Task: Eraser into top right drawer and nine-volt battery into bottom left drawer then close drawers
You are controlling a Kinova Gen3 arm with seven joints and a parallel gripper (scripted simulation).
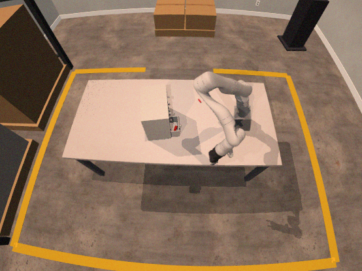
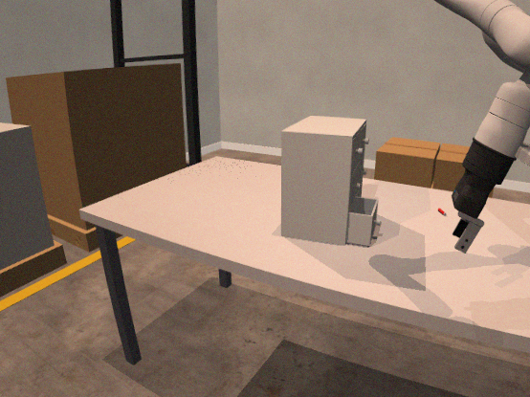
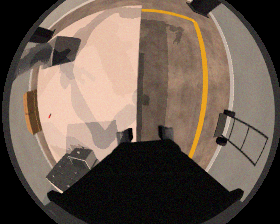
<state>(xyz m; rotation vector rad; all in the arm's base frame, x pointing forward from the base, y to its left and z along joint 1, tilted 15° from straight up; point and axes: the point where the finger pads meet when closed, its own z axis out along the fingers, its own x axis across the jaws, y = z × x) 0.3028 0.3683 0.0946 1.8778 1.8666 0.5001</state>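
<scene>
The small chest (image 1: 156, 130) (image 2: 313, 187) (image 3: 62, 174) stands upright. Its left bottom-row drawer (image 1: 176, 134) (image 2: 360, 228) is pulled partly out. A red object (image 1: 176, 128) lies inside it; I cannot tell whether it is the battery or the eraser. The other drawers look pushed in, though their fronts show only edge-on. A small red piece with a pale end (image 2: 441, 211) lies on the table and also shows in the top view (image 1: 199, 100) and the wrist view (image 3: 49, 115). My gripper (image 2: 460, 243) (image 3: 145, 132) is open and empty, above the table's near side, well away from the drawer.
The table (image 1: 108, 144) (image 2: 191, 211) has its near edge almost below my gripper. The arm's base (image 1: 242, 113) stands at the table's right side. Large brown boxes (image 1: 185, 15) (image 2: 407, 164) are on the floor behind the table.
</scene>
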